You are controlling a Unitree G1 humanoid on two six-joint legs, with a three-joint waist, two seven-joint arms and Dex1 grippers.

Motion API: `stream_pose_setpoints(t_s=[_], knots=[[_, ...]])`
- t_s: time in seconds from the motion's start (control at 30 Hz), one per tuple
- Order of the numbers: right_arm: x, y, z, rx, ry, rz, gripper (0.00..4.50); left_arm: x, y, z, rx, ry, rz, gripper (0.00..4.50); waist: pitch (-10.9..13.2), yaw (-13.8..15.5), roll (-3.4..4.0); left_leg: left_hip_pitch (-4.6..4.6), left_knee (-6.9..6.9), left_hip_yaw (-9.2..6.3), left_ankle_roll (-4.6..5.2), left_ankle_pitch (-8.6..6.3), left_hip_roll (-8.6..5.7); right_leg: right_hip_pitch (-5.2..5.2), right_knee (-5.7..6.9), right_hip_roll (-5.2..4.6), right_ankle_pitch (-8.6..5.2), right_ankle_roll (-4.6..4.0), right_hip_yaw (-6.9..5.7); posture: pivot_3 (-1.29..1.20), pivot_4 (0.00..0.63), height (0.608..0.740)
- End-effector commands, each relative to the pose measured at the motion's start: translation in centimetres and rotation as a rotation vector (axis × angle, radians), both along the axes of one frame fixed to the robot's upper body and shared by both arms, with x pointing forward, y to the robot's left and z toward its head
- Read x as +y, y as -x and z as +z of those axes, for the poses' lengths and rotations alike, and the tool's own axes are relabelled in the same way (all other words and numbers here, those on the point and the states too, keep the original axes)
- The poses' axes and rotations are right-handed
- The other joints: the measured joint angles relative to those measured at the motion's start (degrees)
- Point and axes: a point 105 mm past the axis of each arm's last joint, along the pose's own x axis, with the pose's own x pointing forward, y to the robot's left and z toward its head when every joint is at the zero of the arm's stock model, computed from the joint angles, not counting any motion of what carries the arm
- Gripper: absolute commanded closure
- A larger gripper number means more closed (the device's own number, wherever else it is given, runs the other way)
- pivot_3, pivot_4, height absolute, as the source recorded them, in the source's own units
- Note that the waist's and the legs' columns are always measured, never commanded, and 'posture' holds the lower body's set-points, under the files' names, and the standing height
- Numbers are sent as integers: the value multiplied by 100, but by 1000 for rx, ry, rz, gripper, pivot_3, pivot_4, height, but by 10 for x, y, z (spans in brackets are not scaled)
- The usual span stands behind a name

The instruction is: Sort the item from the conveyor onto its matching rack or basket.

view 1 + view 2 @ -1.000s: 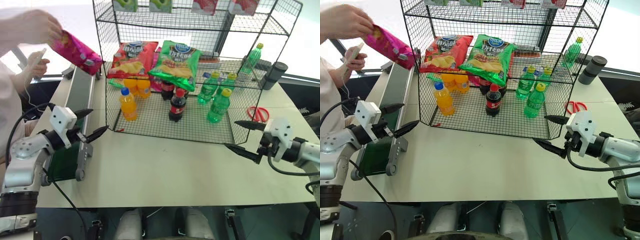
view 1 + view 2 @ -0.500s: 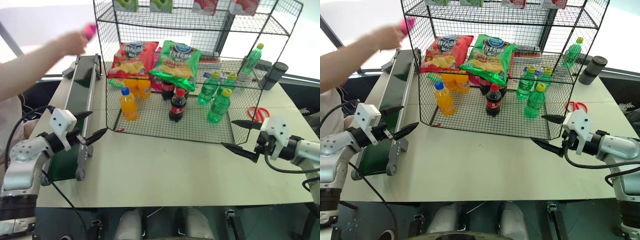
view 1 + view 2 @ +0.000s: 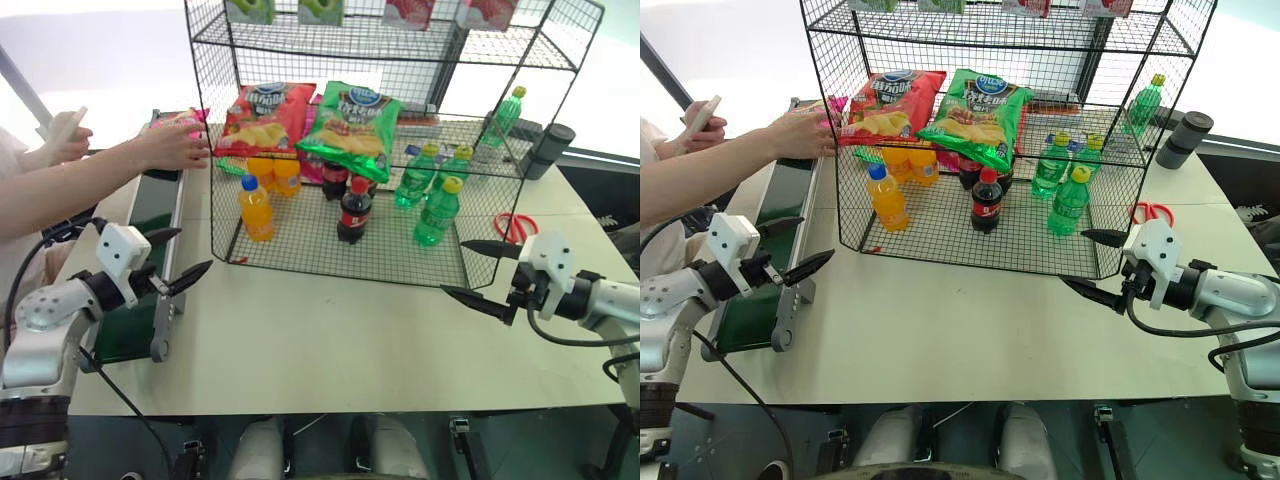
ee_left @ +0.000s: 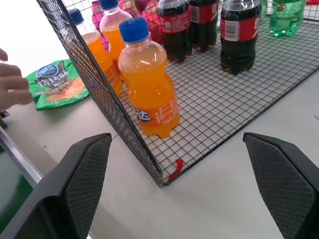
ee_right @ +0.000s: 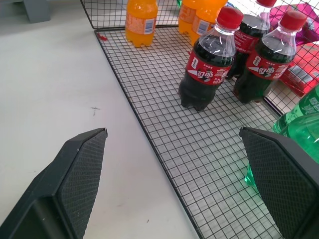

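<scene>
A person's hand [image 3: 172,145] presses the glossy magenta-pink chip bag [image 3: 184,120] onto the far end of the long dark green conveyor belt [image 3: 150,215], just beside the black wire-grid rack [image 3: 400,150] on the pale worktop [image 3: 330,340]. Inside the rack: one red chip bag [image 3: 265,115], one green chip bag [image 3: 355,120], three orange bottles, three cola bottles, four green bottles. Both the left pincer [image 3: 185,258] and right pincer [image 3: 478,272] are released, empty.

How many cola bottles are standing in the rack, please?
3 cola bottles on the rack's bottom tier: one in front, two close behind it; more may be hidden.
</scene>
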Motion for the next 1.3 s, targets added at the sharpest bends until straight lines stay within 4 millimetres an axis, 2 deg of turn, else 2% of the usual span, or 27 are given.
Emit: stream_pose_setpoints(t_s=[0.03, 0.17, 0.33, 0.5, 0.67, 0.9, 1.3], knots=[[12, 2, 9, -30, -17, 47, 69, 12, 6, 17, -97, -71, 45, 0, 0, -6, 0, 0, 0, 0, 0, 0, 1, -1, 0, 0, 0, 0, 0, 0, 150, 740], [23, 1, 10, -21, -61, 79, 69, 25, 15, 19, -168, -201, 105, 0, 0, -7, 0, 0, 0, 1, 0, 0, 5, -2, 0, 0, 1, -2, 0, 0, 150, 740], [42, 6, 16, 5, -179, 173, 69, 45, 29, 26, -319, -504, 202, 0, -2, 2, -3, -1, -1, 3, 2, -1, 9, -4, -3, 0, 5, -9, 0, 0, 150, 740], [70, 17, 3, 34, -168, 304, 69, 76, 45, 22, -381, -791, 349, 0, -3, 4, -3, -3, -3, 4, 8, -5, 12, -7, -8, -1, 5, -9, -1, 0, 150, 740], [90, 20, 4, 28, -200, 387, 69, 82, 54, 13, -412, -976, 361, 0, -3, 8, -3, -3, -2, 7, 9, -6, 14, -9, -7, -2, 7, -13, -1, 0, 150, 740], [94, 13, 3, 31, -206, 397, 69, 88, 54, 2, -402, -1029, 399, 0, -10, 4, -15, -4, -3, 8, 11, -8, 18, -16, -7, -7, 8, -14, -3, 0, 150, 740], [89, 13, 0, 17, -178, 366, 69, 73, 32, -7, -408, -944, 378, 0, -14, -1, -19, -3, -3, 15, 11, -8, 23, -16, -2, -5, 11, -16, -3, 0, 150, 740]])
